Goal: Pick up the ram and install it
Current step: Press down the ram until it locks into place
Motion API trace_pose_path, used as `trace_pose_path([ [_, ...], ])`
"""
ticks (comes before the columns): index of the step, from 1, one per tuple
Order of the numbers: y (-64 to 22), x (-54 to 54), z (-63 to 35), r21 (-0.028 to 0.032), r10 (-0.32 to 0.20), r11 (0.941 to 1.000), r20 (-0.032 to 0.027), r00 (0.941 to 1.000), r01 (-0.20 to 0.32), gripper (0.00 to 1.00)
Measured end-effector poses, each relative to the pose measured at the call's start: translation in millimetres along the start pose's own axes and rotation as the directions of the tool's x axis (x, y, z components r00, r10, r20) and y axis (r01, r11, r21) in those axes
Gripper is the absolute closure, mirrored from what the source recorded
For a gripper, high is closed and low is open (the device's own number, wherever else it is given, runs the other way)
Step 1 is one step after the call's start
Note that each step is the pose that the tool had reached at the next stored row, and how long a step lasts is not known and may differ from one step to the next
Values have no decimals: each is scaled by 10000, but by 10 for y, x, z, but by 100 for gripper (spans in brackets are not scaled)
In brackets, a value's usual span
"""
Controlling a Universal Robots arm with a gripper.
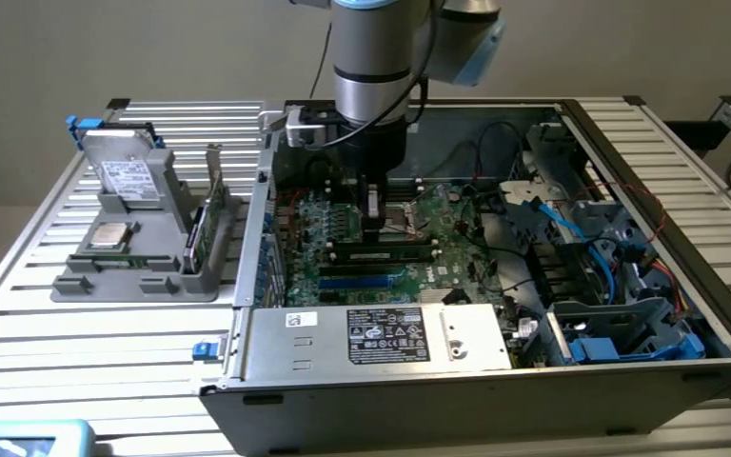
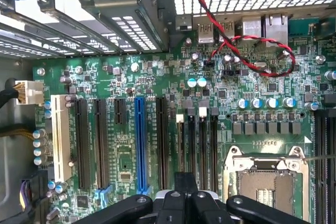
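On your worktop [image 1: 35,314], past the grey holder [image 1: 137,271], the ram [image 1: 383,254] lies in a motherboard [image 1: 448,238] slot, long axis running across the exterior view, below the gripper [image 1: 379,205]; the jaws are shut on nothing.

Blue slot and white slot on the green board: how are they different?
The blue slot is thin; the white slot is wider. The blue slot runs longer than the white slot. The white slot sits by the board's edge, the blue slot between black slots. Both lie parallel on the green motherboard.
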State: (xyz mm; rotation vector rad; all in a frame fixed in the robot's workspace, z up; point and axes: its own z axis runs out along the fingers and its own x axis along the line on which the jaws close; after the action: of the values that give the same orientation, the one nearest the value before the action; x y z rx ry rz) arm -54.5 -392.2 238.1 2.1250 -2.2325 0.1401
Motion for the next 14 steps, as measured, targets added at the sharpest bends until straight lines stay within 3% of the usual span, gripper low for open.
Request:
trace_pose_path([
  [14,-223,-4,-57,0,0,10000,0,10000,0,89],
])
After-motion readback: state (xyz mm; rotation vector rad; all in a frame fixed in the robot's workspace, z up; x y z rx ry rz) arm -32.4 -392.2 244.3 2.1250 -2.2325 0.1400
